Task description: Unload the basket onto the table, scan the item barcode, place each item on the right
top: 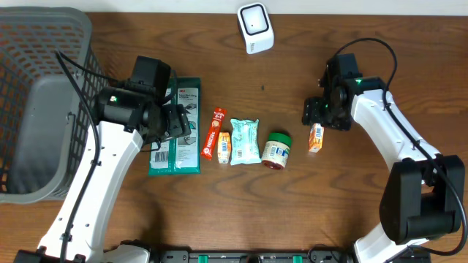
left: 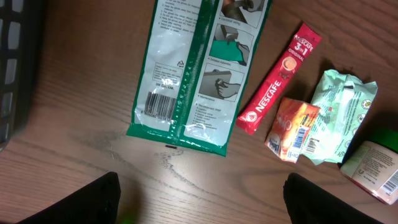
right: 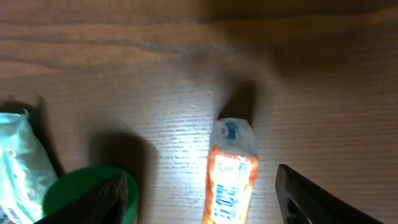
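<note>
Right wrist: right end effector [right: 202, 186] spread around orange packet [right: 231, 168]

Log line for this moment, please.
left claw: open, over flat green plastic packet | right claw: open, astride small orange sachet | white box scanner: untouched

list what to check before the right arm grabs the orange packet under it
1. Right gripper open, fingers on either side of the orange packet: ok
2. Packet apart from the green-lidded jar: ok
3. Packet's barcode facing up: cannot tell, the print is blurred
4. White scanner unobstructed at the table's far edge: ok
5. Left gripper open and empty, over by the green pack: ok
</note>
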Available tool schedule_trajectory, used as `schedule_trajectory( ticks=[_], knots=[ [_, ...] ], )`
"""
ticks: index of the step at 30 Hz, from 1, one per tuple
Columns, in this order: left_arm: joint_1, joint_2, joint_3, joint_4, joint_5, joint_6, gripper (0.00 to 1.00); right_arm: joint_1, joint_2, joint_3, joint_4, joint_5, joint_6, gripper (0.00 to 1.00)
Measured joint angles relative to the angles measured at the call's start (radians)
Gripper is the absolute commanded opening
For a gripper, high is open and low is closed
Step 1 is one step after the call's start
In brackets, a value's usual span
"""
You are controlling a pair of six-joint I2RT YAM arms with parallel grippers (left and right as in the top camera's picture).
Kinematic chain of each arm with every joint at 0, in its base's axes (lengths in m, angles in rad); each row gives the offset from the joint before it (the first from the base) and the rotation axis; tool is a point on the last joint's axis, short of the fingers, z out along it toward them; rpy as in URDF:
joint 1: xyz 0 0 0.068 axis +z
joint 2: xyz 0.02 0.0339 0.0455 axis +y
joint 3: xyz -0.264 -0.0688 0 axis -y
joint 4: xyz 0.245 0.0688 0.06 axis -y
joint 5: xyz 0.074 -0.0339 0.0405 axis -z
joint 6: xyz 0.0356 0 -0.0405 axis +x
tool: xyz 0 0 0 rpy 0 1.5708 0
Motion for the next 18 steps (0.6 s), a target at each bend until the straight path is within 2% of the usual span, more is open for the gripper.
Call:
schedule_trajectory(
  ticks=[4,8,12,18],
  knots=[
    [0.0,0.0,0.0,0.0,0.0,0.0,0.84,0.0,0.0,0.033,-0.045,-0.047,0.012,0.73],
    [0.0,0.0,0.0,0.0,0.0,0.0,0.84,0.016,0.0,0.166,-0.151,-0.083,0.033,0.76],
    [0.0,0.0,0.0,0.001,0.0,0.0,0.84,0.085,0.0,0.29,-0.22,-0.093,0.082,0.82],
    [0.0,0.0,0.0,0.001,0.0,0.0,0.84,0.245,0.0,0.299,-0.226,-0.014,0.175,0.87]
  ],
)
